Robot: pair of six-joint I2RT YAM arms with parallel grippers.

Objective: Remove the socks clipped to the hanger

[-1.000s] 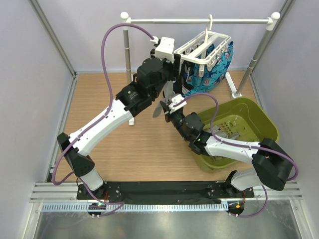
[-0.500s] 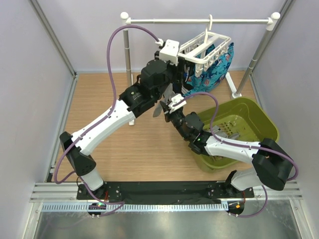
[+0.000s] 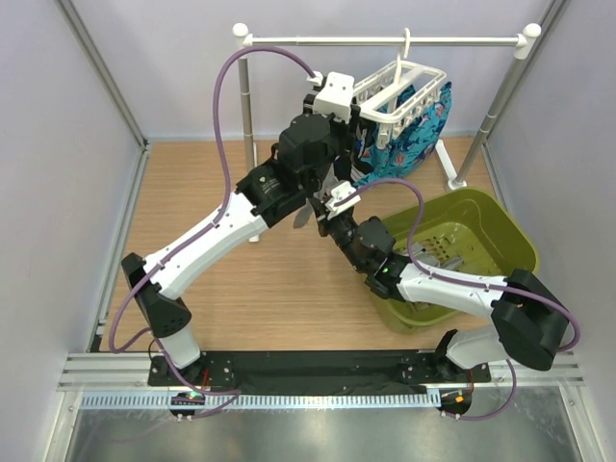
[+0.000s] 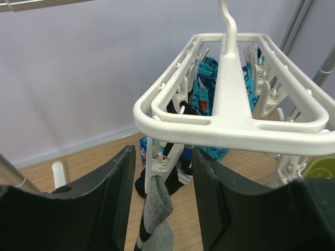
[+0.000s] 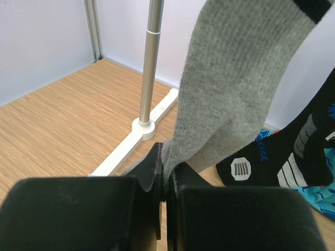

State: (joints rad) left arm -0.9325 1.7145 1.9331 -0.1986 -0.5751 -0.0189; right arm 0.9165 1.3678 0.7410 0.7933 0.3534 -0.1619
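Since a second ago my left arm has edged slightly rightward in the overhead frame, bringing my left gripper up to the near end of the hanger, which hangs from the rail stand at upper centre. The gripper's fingers stand apart, one on either side of a clip peg holding a grey sock that dangles between them. My right gripper is clamped together on the grey sock's lower end. A black sock hangs just behind, at lower right.
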